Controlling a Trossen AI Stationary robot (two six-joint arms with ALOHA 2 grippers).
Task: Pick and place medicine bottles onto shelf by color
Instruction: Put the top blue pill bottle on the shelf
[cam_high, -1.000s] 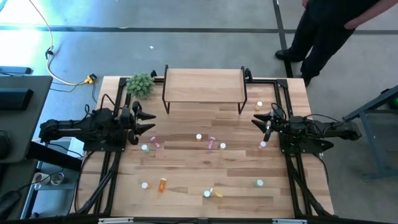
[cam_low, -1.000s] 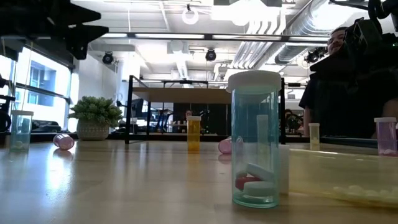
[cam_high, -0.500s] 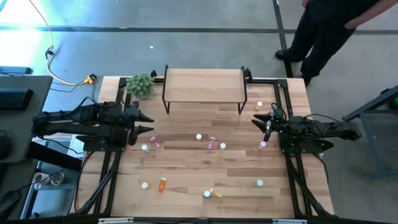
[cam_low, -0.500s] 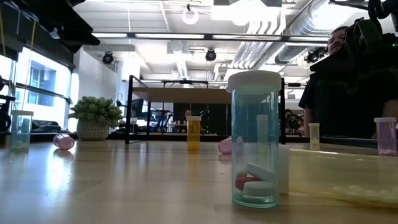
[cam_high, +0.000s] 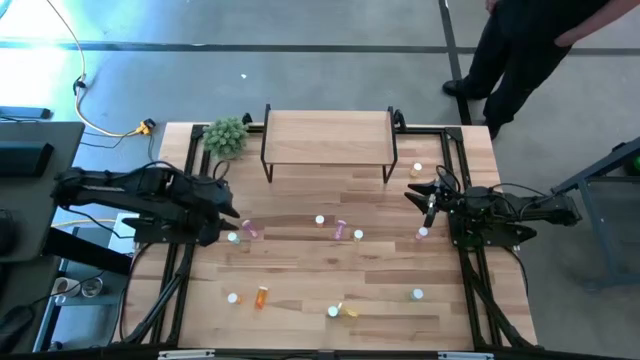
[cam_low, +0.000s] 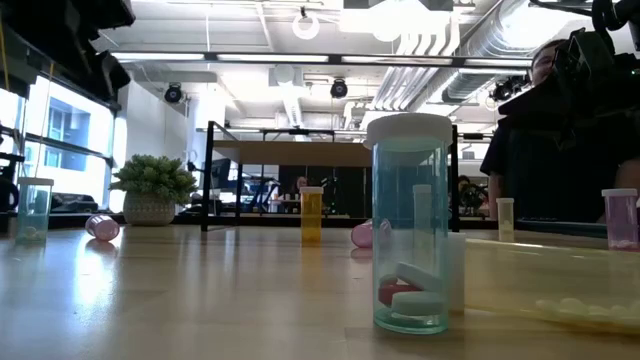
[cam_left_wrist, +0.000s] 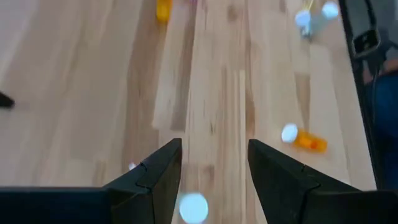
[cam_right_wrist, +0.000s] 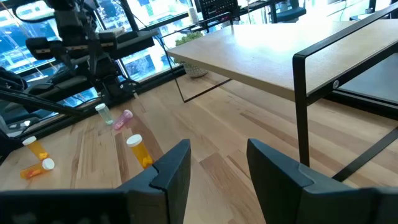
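The left gripper (cam_left_wrist: 214, 186), fingers spread and empty, hangs directly above an upright white-capped bottle (cam_high: 232, 238), evidently lined up for a top-down pick. The right gripper (cam_right_wrist: 217, 180), also spread and empty, waits near the shelf (cam_high: 328, 137). No bottles shelved; the rest lie scattered on the table (cam_high: 300, 270).

Overhead, table-level, two wrist cameras

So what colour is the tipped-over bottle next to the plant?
Pink, the bottle lying on its side beside the plant; the low view shows it best.
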